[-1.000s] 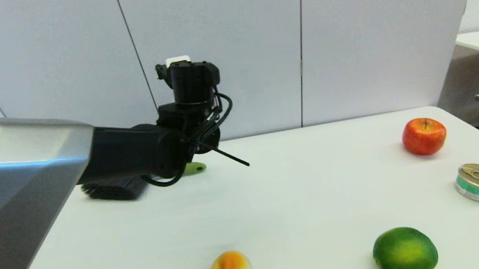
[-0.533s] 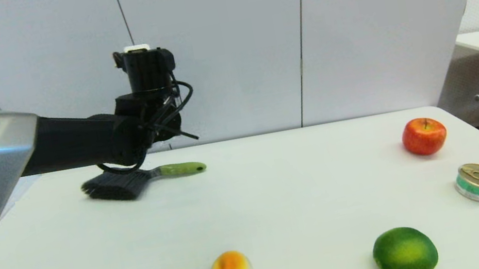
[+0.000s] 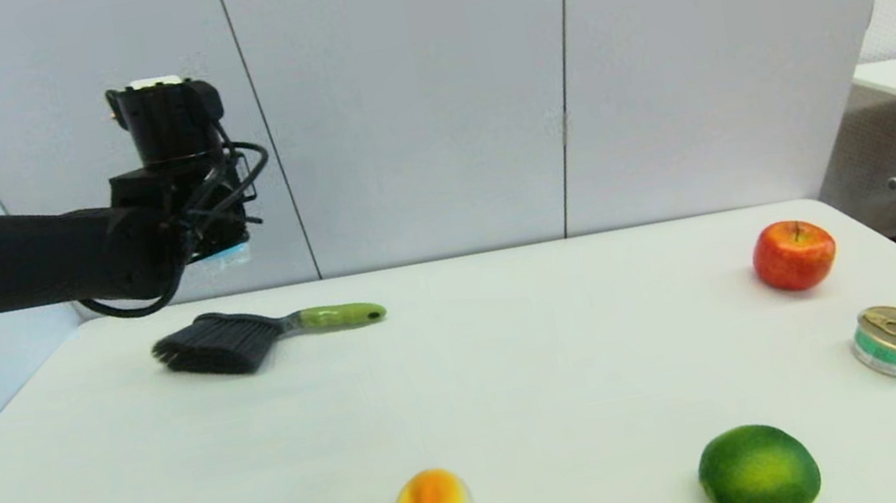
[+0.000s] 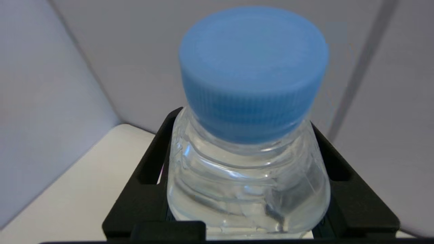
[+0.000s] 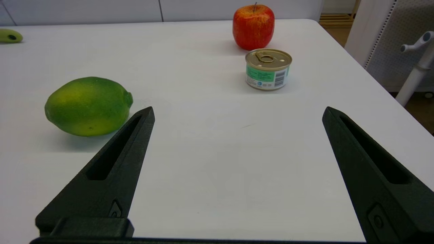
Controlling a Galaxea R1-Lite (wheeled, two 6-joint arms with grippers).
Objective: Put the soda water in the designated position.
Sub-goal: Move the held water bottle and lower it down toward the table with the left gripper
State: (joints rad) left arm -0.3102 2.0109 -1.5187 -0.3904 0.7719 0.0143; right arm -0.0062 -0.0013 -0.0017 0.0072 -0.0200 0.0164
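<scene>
The left gripper (image 4: 249, 203) was clamped on the bottle (image 4: 249, 183), its two black fingers (image 4: 142, 189) pressed against opposite sides of the clear shoulder just below the blue cap (image 4: 253, 71), so the bottle sat upright between them, lifted well above the table (image 3: 524, 367) near its far left corner. Judging by its look, the bottle is small and light but smooth and slightly squashy; a hold on the ribbed shoulder under the cap, as here, should keep it from slipping, with only moderate squeeze needed. Below and to the gripper's right lay a brush (image 3: 242, 338), well apart. The right gripper (image 5: 237, 115) hung with its fingers spread wide and nothing between them, the lime (image 5: 88, 105), can (image 5: 268, 69) and apple (image 5: 253, 26) ahead of it. Compared with a second before, the left arm had swung leftward and higher, uncovering the brush it had hidden.
</scene>
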